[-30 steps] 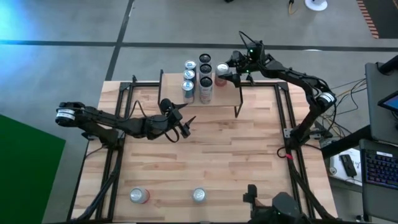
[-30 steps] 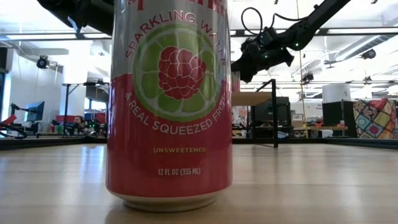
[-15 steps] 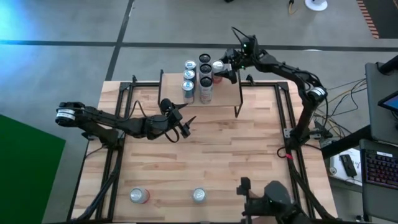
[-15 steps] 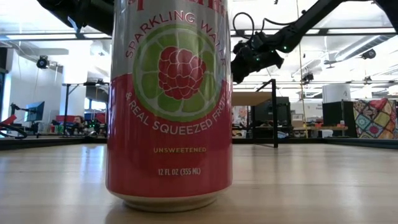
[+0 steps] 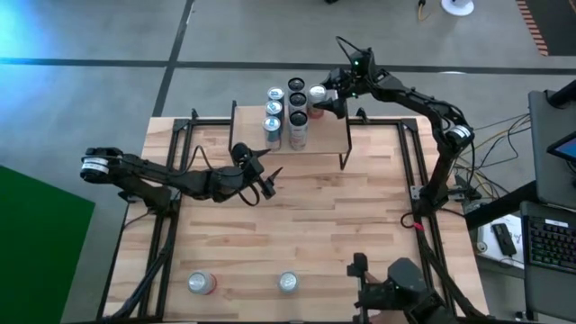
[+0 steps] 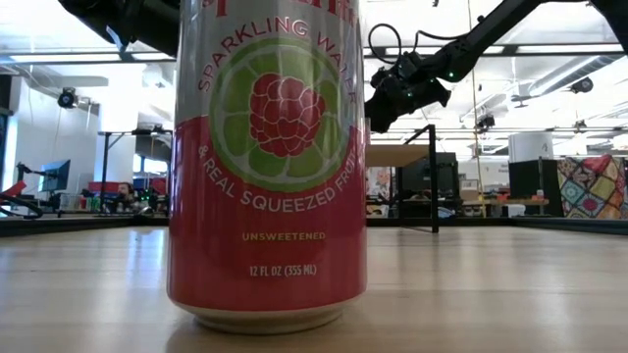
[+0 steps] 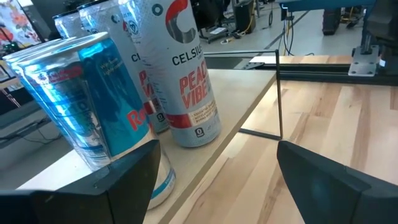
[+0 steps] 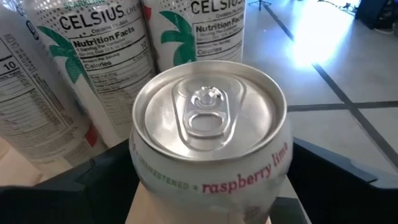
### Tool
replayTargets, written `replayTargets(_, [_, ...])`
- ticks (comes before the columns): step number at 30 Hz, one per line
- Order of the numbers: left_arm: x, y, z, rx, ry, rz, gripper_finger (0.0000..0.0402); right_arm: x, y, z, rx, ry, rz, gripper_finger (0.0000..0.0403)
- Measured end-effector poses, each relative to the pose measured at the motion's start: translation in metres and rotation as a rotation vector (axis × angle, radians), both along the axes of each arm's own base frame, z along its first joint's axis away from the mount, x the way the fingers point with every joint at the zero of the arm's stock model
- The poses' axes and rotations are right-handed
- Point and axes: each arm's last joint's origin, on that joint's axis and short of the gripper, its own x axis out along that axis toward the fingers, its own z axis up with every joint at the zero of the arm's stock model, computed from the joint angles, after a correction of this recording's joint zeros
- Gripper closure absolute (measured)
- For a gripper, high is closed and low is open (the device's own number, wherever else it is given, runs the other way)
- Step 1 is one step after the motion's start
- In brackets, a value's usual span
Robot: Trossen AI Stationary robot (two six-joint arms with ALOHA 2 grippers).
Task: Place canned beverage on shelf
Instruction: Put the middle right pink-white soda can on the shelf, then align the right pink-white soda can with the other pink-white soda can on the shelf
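Observation:
My right gripper point(image 5: 326, 99) is shut on a silver raspberry-lime can point(image 8: 208, 118) at the shelf's far right part, beside the white Celsius cans point(image 8: 93, 50). It also shows in the low view point(image 6: 392, 93). The shelf point(image 5: 324, 139) is a light plank on black wire legs and holds several cans point(image 5: 296, 117) in two rows. My left gripper point(image 5: 270, 175) is open and empty above the table, just near of the shelf. Its wrist view looks at a blue can point(image 7: 81, 106) and a Celsius can point(image 7: 186, 74) standing on the plank point(image 7: 242, 118). My right gripper pinches the can's side wall point(image 8: 273, 162), just below the top rim, between its two fingers point(image 8: 93, 180), one on each side. The fingers come about level from the table's right side. The can stands upright, top up. Whether its base is on the shelf does not show.
Two more cans stand near the table's near edge, a pink one point(image 5: 200, 283) and a silver-topped one point(image 5: 286, 283). One fills the low view's foreground point(image 6: 265, 167) and hides much of the shelf. The shelf's right part point(image 5: 328, 130) is bare plank. Black frame rails point(image 5: 171, 225) run along both table sides.
My right gripper has carried the can toward the table's left and far edges, closer to the row of cans on the shelf. The can has stayed upright in the hold.

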Motion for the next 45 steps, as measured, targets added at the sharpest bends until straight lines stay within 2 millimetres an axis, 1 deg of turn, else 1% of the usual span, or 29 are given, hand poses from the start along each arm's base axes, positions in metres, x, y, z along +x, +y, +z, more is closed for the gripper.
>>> replayTargets(7, [0.000, 0.000, 0.000, 0.000, 0.000, 0.000, 0.0094, -0.001, 0.000, 0.001, 0.005, -0.002, 0.003, 0.0039])
replayTargets(11, [0.000, 0.000, 0.000, 0.000, 0.000, 0.000, 0.0094, -0.005, 0.004, 0.010, -0.006, -0.014, 0.001, 0.0039])
replayTargets(20, [0.000, 0.000, 0.000, 0.000, 0.000, 0.000, 0.0094, -0.018, 0.022, 0.031, 0.022, 0.014, 0.004, 0.0039])
replayTargets(26, [0.000, 0.000, 0.001, -0.001, -0.015, 0.000, 0.0094, -0.022, 0.024, 0.038, -0.010, 0.050, -0.099, 0.0039])
replayTargets(32, [0.000, 0.000, 0.001, -0.001, -0.015, 0.000, 0.0094, -0.024, 0.022, 0.039, -0.015, 0.100, -0.222, 0.0039])
replayTargets(35, [0.000, 0.000, 0.001, -0.001, -0.015, 0.000, 0.0094, -0.026, 0.025, 0.042, -0.014, 0.106, -0.237, 0.0039])
replayTargets(39, [0.000, 0.000, 0.001, 0.010, -0.006, -0.003, 0.0094, -0.031, 0.032, 0.050, -0.016, 0.111, -0.223, 0.0039])
replayTargets(45, [0.000, 0.000, 0.001, 0.019, 0.001, -0.005, 0.0094, -0.045, 0.053, 0.066, 0.010, 0.129, -0.172, 0.0039])
